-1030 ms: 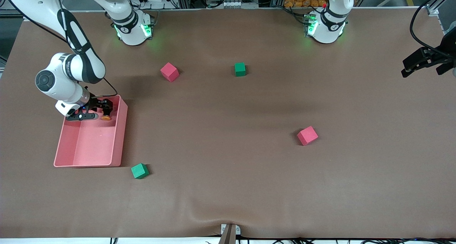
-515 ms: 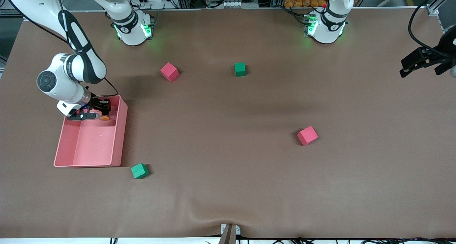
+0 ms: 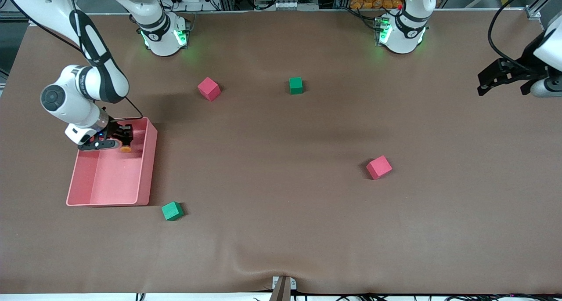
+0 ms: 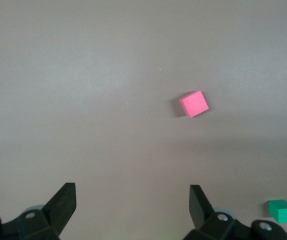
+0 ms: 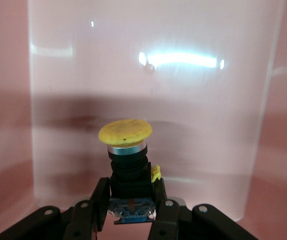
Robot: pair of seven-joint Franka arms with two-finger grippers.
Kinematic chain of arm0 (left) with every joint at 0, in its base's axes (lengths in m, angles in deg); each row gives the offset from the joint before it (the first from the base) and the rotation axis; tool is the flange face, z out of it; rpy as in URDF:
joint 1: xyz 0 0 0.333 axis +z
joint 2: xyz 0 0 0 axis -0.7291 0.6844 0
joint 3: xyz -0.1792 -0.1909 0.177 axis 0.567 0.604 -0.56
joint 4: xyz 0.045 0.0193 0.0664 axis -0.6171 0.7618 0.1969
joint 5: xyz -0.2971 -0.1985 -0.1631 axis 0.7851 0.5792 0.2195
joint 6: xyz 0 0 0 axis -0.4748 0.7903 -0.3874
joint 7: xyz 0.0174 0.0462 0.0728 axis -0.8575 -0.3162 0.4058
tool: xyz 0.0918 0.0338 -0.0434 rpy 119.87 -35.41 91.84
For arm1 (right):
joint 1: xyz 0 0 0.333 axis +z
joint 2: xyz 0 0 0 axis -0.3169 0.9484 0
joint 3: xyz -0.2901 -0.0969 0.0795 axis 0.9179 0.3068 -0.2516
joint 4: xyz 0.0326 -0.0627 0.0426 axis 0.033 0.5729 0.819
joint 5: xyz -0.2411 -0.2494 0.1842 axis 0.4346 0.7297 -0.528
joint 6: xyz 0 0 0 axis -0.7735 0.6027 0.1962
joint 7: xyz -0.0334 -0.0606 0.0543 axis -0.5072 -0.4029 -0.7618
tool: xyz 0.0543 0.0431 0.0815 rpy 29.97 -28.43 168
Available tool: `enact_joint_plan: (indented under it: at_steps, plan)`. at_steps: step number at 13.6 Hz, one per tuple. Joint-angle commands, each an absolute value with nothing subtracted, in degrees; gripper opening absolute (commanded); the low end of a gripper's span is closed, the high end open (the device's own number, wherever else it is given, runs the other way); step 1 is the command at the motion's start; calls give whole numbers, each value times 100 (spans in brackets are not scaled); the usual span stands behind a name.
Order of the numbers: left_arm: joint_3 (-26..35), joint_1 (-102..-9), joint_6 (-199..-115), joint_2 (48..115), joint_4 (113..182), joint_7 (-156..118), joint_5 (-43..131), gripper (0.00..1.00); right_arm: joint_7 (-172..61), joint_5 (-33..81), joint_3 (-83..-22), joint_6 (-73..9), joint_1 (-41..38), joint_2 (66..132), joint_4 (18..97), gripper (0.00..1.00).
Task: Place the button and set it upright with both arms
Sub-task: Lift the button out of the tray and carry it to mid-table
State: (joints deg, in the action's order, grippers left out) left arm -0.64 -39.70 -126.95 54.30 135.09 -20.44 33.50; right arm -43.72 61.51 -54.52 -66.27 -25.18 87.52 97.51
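My right gripper (image 3: 119, 141) is shut on the button (image 3: 126, 148) over the pink bin (image 3: 149, 169), at the bin's end nearest the robots' bases. In the right wrist view the button (image 5: 127, 150) shows its orange cap toward the bin floor and its black body between my fingers (image 5: 99, 200), with a bluish base at the jaws. My left gripper (image 3: 500, 79) is open and empty, up over the table's edge at the left arm's end. In the left wrist view its fingertips (image 4: 63, 200) stand wide apart over bare table.
Two pink cubes (image 3: 209, 88) (image 3: 379, 167) and two green cubes (image 3: 296, 85) (image 3: 172, 211) lie scattered on the brown table. The left wrist view shows one pink cube (image 4: 194, 103) and one green cube (image 4: 282, 210). The bin's walls surround the button.
My right gripper has shifted a little within the bin, toward the right arm's end, and closed on the button. My left gripper has moved inward over the table from the edge.
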Motion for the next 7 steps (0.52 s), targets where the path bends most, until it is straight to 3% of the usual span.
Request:
enact_joint_plan:
  at_steps: [1, 4, 7]
  plan:
    - [-48, -3960, -12708, 5453, 13452, -2021, 3250, 100, -4206, 6260, -5463, -6228, -2533, 8194, 9620, 0]
    - [-56, -3952, -12725, 5523, 13443, -2012, 3240, 100, -4197, 6260, -5507, -5078, -2429, 8088, 8883, 0]
    - [-65, -3899, -12804, 5541, 13443, -1977, 3258, 100, -4180, 6252, -5507, -3960, -1780, 8210, 7715, 0]
